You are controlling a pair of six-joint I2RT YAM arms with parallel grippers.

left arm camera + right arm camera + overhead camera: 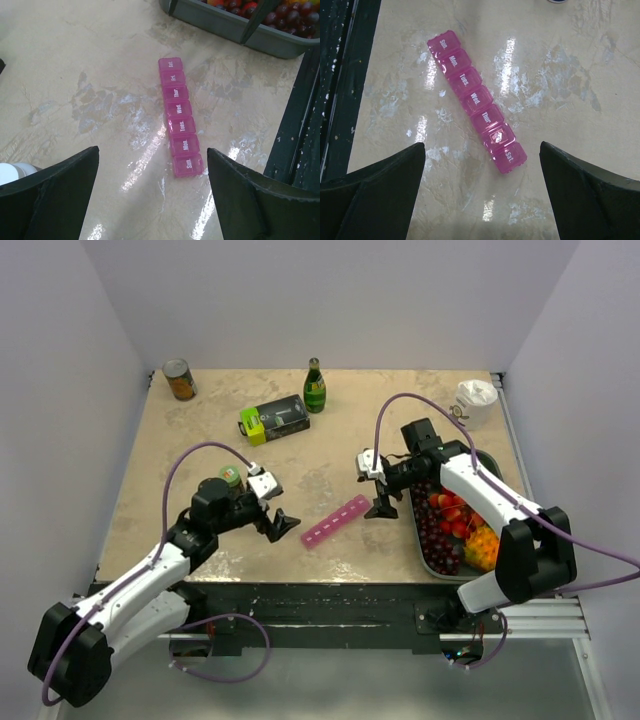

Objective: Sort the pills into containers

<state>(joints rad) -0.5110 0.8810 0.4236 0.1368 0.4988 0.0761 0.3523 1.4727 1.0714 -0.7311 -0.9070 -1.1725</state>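
The containers are one slim pink pill-organiser strip (336, 521) lying flat on the beige table between both arms, with day labels and all lids down. In the left wrist view the containers (180, 117) run away from me, the Sun end nearest. My left gripper (280, 525) (152, 150) is open just short of that end, holding nothing. In the right wrist view the containers (476, 100) lie diagonally, the Sat end nearest. My right gripper (382, 508) (482, 145) hangs open over that end, empty. No loose pills are in view.
A dark fruit tray (417, 540) (225, 25) stands at the right, close to the right arm. A small bottle (231, 477) sits beside the left wrist. A can (180, 380), a green bottle (315, 386), a green-black box (274, 420) and a white cup (476, 400) stand at the back.
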